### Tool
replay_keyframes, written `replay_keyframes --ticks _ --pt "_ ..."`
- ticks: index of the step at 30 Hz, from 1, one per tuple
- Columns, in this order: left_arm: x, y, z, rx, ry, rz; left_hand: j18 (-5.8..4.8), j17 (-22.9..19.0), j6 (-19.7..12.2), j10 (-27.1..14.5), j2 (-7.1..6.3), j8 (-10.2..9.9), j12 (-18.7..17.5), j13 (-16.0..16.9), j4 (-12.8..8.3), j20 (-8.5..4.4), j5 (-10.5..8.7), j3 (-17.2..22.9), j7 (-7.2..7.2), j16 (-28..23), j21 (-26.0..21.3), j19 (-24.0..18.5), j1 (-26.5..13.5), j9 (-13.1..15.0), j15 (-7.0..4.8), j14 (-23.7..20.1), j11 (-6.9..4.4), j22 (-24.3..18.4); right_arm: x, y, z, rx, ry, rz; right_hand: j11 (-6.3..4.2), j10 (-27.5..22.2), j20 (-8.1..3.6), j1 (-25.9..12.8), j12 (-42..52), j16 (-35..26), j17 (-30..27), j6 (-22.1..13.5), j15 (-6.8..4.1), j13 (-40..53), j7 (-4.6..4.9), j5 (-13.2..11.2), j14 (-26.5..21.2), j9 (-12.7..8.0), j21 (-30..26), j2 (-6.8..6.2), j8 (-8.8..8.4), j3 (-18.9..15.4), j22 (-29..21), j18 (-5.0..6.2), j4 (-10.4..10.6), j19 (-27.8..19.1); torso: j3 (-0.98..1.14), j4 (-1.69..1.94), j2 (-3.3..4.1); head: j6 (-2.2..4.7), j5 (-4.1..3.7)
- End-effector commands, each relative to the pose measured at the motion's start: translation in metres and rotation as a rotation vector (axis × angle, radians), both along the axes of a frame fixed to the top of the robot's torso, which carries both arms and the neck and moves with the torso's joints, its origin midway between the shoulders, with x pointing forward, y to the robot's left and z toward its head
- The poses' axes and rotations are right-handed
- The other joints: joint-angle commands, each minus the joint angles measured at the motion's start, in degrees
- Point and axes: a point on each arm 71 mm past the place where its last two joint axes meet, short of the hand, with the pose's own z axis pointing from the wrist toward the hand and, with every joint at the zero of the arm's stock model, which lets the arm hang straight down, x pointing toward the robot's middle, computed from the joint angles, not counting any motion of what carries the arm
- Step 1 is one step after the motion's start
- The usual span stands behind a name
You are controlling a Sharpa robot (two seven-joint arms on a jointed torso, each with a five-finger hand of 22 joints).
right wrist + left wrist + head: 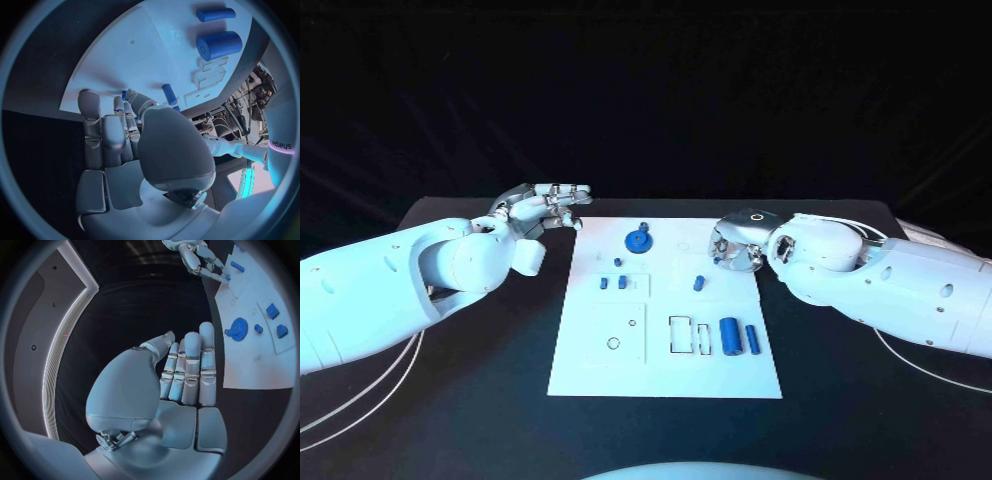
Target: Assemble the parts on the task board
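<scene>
A black table (473, 400) carries the scene, its bare top stretching from 3 o'clock round to 9 o'clock. Behind it, at 12 o'clock, hangs a black curtain (646, 90) in loose folds. 2 thin white cables (358, 400) curve across the table at 8 o'clock

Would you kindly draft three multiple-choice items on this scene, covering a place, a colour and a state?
1. Where does the round blue gear-like part sit on the white rectangular task board?
A. near its far edge
B. at its near edge
C. off the board

2. What colour is the large cylinder lying on the board?
A. red
B. blue
C. yellow

3. What does the left hand hold?
A. the cylinder
B. a gear
C. nothing

Key: 1 A, the head view shows it by the far edge; 2 B, it is plainly blue; 3 C, the left wrist view shows straight fingers with nothing in them.
</scene>
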Motion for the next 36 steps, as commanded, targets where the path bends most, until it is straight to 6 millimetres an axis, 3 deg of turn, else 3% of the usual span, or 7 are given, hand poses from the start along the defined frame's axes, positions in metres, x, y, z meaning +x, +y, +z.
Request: replay_keyframes --ticks 1,14,22,30,36 --pt "-0.0006 -0.0005 0.0013 -0.013 -0.010 0.003 0.76 -0.05 0.42 0.07 0.37 0.32 0.39 0.06 -0.28 -0.16 0.21 -0.10 0.00 0.01 -0.27 0.30 0.23 -0.03 -0.02 0.48 -0.25 -0.07 -0.0007 -0.0003 -0.0028 -0.058 0.001 0.007 0.04 0.45 0.01 -0.53 -0.08 0.23 0.17 0.46 -0.34 -0.11 -0.01 -0.19 1.71 0.07 0.32 0.09 0.30 0.36 0.30 -0.09 -0.06 0.64 0.03 -0.05 0.00 -0.04 -0.01" --pt "-0.0010 0.0000 0.0021 0.011 -0.034 0.026 0.75 -0.37 0.47 0.05 0.59 0.48 0.82 0.04 -0.67 -0.28 0.26 0.07 0.03 0.09 -0.30 0.64 0.67 -0.07 -0.09 0.72 -0.27 -0.19 -0.0015 0.0052 -0.0090 -0.062 0.013 0.019 -0.06 0.90 -0.03 -0.81 -0.35 0.25 0.17 0.82 -0.38 -0.33 -0.08 -0.28 1.72 0.06 0.65 0.25 0.29 0.86 0.70 -0.15 -0.17 0.92 0.09 -0.04 0.06 -0.36 0.20" --pt "-0.0011 -0.0001 0.0026 0.017 -0.044 0.036 0.74 -0.45 0.51 0.09 0.64 0.53 0.96 0.04 -0.75 -0.31 0.29 0.10 0.03 0.13 -0.29 0.74 0.74 -0.07 -0.11 0.81 -0.29 -0.22 0.0002 0.0043 -0.0116 -0.062 0.022 0.009 -0.14 1.43 -0.06 -1.36 -0.74 0.44 0.37 1.27 -0.45 -0.51 -0.22 -0.61 1.75 0.04 0.95 0.93 0.27 1.61 1.08 -0.21 -0.05 1.16 0.00 -0.09 -0.03 -0.52 0.32" --pt "-0.0011 -0.0011 0.0030 0.020 -0.051 0.040 0.74 -0.60 0.53 0.09 0.72 0.61 1.15 0.03 -0.94 -0.37 0.38 0.21 0.02 0.19 -0.29 0.89 0.93 -0.09 -0.16 0.94 -0.31 -0.25 0.0021 0.0017 -0.0112 -0.045 0.015 -0.004 -0.74 3.19 -0.31 -1.42 -1.54 1.15 1.17 2.76 -0.83 -0.49 -0.87 -4.28 1.97 0.28 2.03 3.02 0.54 4.48 2.64 -0.44 -0.77 1.81 -0.01 -0.13 -0.04 -0.57 0.41" --pt "-0.0010 -0.0009 0.0030 0.021 -0.052 0.041 0.74 -0.63 0.54 0.09 0.77 0.62 1.19 0.02 -0.94 -0.38 0.40 0.23 0.03 0.20 -0.29 0.92 0.93 -0.09 -0.16 0.96 -0.31 -0.26 0.0014 0.0012 -0.0054 -0.003 -0.039 -0.015 -0.92 4.02 -0.45 -1.80 -1.84 1.78 1.89 3.33 -1.00 -0.47 -1.03 -4.51 2.14 0.45 2.83 2.91 0.70 5.01 3.89 -0.63 -1.11 2.30 -0.05 -0.07 -0.04 -0.58 0.42"
